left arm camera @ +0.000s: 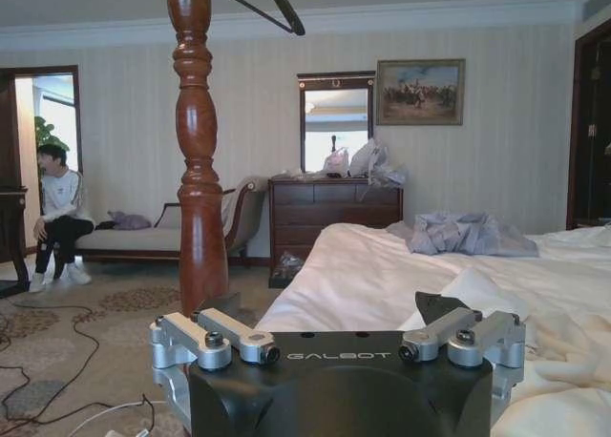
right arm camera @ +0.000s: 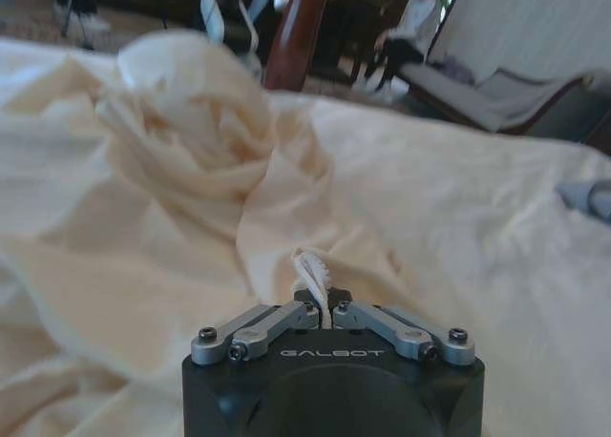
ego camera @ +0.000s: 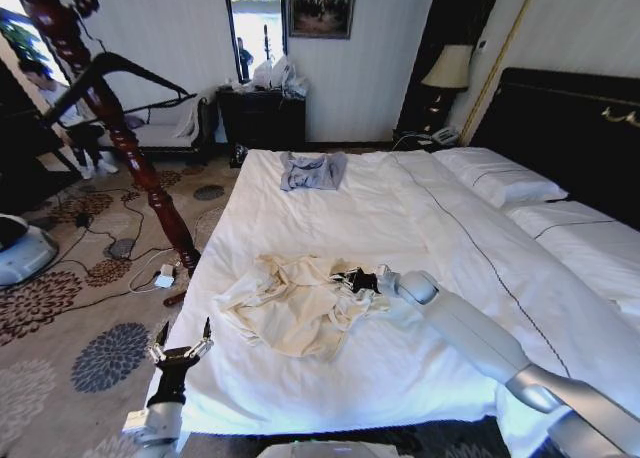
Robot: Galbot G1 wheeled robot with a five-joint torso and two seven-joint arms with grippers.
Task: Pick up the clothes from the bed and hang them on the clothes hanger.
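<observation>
The clothes point(ego camera: 295, 313), a cream long-sleeved garment, lie crumpled on the near half of the bed point(ego camera: 400, 228), spread over the white duvet close to its left edge. Far to the left in the head view, a carved wooden post point(ego camera: 120, 128) rises from the patterned carpet point(ego camera: 60, 308), and the black clothes hanger point(ego camera: 125, 70) hangs from it, well apart from the garment. Beside the bed's near left corner, the left gripper point(ego camera: 182, 350) is held level, pointing forward, with its fingers apart and nothing between them, just off the mattress edge and near the garment's left side. Moving right, the right gripper point(ego camera: 352, 280) reaches across the duvet and meets the garment at its right edge; in its wrist view the right gripper point(right arm camera: 323, 311) has its fingers drawn together on a small bunched fold of the cream cloth. A small grey-blue garment point(ego camera: 312, 170) lies farther up the bed.
</observation>
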